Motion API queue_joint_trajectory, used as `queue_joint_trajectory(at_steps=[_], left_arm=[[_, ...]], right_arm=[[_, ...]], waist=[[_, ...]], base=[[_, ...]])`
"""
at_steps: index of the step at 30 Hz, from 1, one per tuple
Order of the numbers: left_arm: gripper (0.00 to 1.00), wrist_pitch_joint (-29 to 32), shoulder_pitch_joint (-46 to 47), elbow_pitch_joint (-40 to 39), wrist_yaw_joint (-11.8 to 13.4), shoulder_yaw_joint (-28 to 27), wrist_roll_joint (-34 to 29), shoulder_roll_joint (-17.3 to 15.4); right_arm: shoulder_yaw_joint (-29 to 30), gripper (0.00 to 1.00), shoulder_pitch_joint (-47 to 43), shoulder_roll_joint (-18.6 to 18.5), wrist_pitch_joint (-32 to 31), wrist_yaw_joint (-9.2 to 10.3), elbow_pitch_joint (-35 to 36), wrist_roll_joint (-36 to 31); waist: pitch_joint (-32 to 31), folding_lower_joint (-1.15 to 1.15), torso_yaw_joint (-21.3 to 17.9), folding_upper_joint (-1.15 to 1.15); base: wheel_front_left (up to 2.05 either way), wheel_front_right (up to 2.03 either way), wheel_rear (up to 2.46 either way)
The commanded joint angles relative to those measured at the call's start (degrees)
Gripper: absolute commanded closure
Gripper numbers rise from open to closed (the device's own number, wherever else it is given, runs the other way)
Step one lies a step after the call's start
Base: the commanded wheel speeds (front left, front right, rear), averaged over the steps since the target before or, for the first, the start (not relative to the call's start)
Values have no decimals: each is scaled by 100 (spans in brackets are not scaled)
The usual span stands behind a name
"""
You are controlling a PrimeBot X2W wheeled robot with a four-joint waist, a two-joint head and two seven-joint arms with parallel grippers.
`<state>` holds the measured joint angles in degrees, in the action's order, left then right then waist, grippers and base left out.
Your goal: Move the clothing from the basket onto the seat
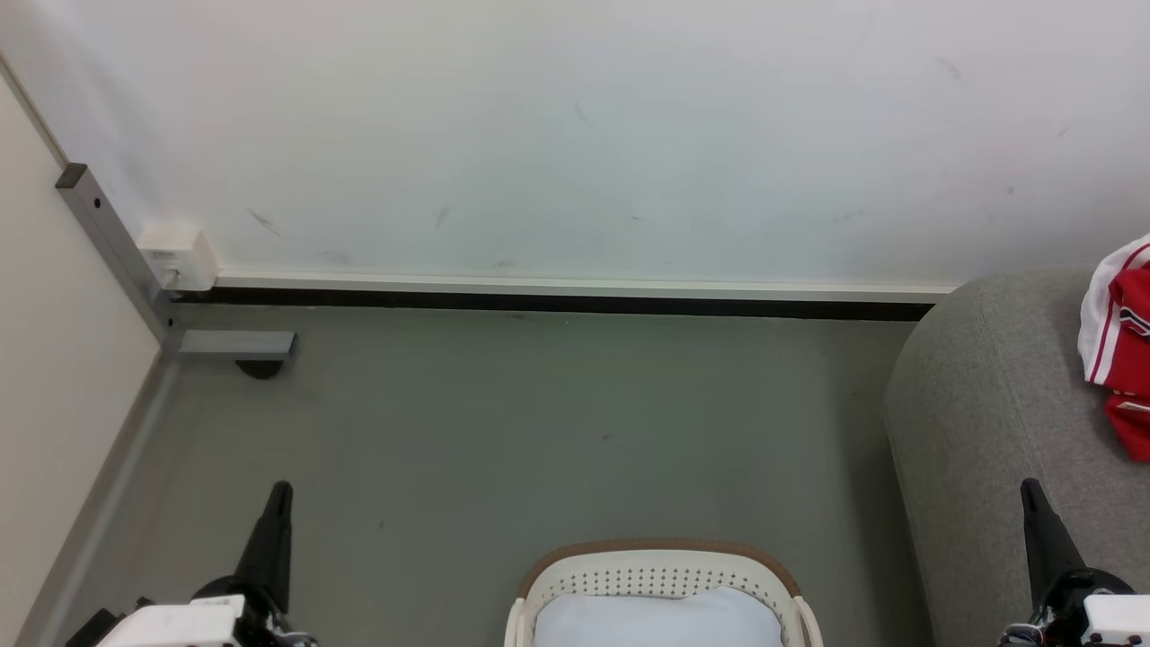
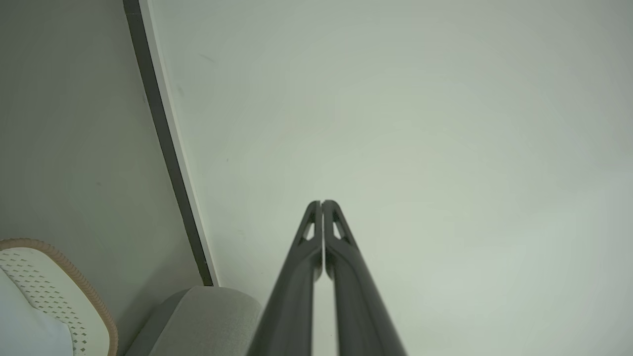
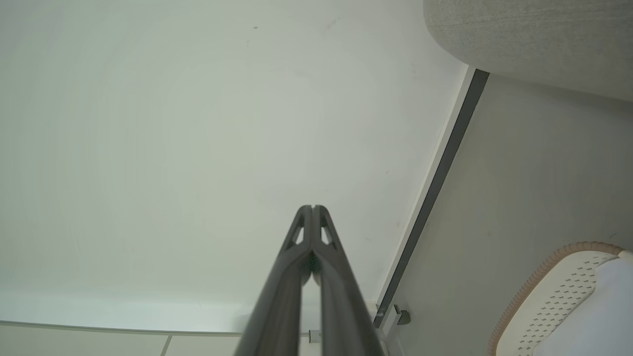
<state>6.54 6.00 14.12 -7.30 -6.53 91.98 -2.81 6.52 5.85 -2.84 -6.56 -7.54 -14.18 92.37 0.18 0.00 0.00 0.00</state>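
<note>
left fingers (image 1: 278,503) and right fingers (image 1: 1033,503) both clenched, empty — basket (image 1: 660,545) with white fabric (image 1: 656,620) sits between them, red clothing (image 1: 1130,359) on seat (image 1: 988,404) beyond the right pair.

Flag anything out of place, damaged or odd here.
Nothing is spilled or broken. The red clothing lies crumpled on the seat, white fabric sits in the basket, and the wall has faint dark scuffs.
</note>
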Motion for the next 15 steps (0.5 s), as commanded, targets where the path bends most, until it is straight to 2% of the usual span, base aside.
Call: queue_joint_trajectory(at_steps=[1, 15], left_arm=[[100, 21, 47, -19, -36, -11, 78, -10], [100, 20, 46, -20, -36, -11, 79, -11]], right_arm=[[19, 100, 71, -6, -15, 10, 30, 8], [18, 100, 71, -6, -15, 10, 30, 8]], waist=[[0, 0, 0, 0], [0, 0, 0, 0]], base=[[0, 0, 0], [0, 0, 0]])
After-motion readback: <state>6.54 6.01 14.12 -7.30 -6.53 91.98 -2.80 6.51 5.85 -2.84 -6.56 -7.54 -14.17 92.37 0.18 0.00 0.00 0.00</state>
